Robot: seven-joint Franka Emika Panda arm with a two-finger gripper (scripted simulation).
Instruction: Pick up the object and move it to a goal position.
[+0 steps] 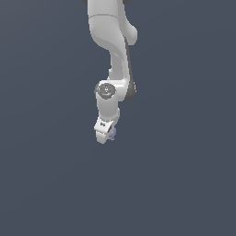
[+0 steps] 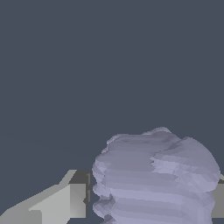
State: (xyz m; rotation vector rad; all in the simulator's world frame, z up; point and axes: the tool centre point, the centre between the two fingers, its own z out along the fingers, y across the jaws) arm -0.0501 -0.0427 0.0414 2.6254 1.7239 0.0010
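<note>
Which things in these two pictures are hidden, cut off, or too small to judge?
- Exterior view: the block is tiny and mostly covered by the gripper, so its shape is unclear.
- Exterior view: the arm's upper part is cut off by the top edge.
- Wrist view: the block's lower part is cut off by the bottom edge; one finger shows, the other is mostly behind the block.
- No goal marker shows in either view.

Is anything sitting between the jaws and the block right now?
Nothing visible. The lavender block already sits between the fingers of the gripper, with only flat grey ground around it in both views.
</note>
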